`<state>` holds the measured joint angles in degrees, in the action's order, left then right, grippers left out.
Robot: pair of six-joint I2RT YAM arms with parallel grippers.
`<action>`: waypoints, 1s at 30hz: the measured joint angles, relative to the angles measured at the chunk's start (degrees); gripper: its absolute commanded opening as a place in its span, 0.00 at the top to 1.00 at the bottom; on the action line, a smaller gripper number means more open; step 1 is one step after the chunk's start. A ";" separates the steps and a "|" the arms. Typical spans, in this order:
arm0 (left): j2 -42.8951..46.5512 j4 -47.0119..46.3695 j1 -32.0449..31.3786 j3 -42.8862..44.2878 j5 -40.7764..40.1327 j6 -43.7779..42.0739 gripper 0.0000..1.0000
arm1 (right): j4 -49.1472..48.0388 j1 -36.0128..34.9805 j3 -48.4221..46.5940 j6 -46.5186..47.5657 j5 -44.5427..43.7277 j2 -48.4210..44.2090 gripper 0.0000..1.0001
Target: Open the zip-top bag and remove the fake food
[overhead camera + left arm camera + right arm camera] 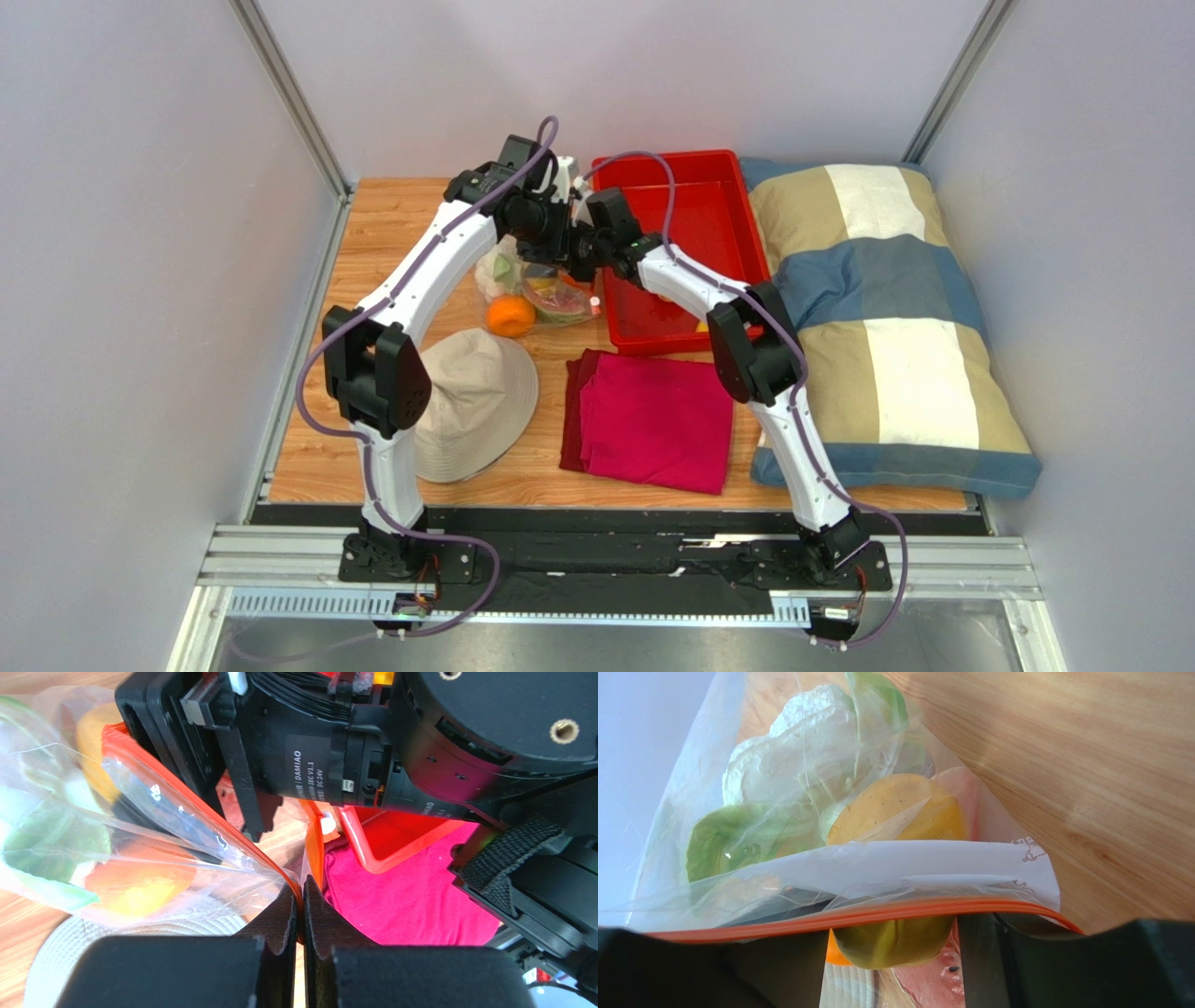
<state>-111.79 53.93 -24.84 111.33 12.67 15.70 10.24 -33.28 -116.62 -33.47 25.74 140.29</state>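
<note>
The zip-top bag [540,280] hangs between both grippers over the back of the table, its orange-red zip strip [864,913] stretched across the right wrist view. My left gripper [303,896] is shut on one end of that strip. My right gripper [892,952] has its jaws apart just behind the strip, with a yellow-green piece [892,941] between them and a small gap on its left side. The bag holds fake food: a white cauliflower [787,749] with green leaves, a yellow fruit [899,808] and a watermelon slice [934,980]. An orange [509,315] shows at the bag's near end.
A red tray [701,175] stands just right of the bag, under the right arm. A striped pillow [884,322] fills the right side. A beige hat [470,399] and a folded magenta cloth [652,420] lie nearer the arm bases.
</note>
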 measured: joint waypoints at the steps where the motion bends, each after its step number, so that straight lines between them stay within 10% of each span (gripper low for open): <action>1: 0.00 -0.07 0.00 -0.11 -0.39 0.00 1.00 | 0.90 0.00 -0.26 0.09 0.00 0.00 0.98; 22: 3.26 -3.52 4.26 -9.11 -6.16 -0.74 1.00 | 31.32 7.89 -3.04 7.50 14.29 -10.47 0.91; 30: 3.26 -3.61 4.24 -8.52 -4.83 -0.61 1.00 | 35.47 15.13 -1.97 13.03 4.50 -15.87 0.46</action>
<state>-108.53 50.33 -20.60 102.80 7.84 15.09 45.71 -18.15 -118.58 -20.45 30.24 124.42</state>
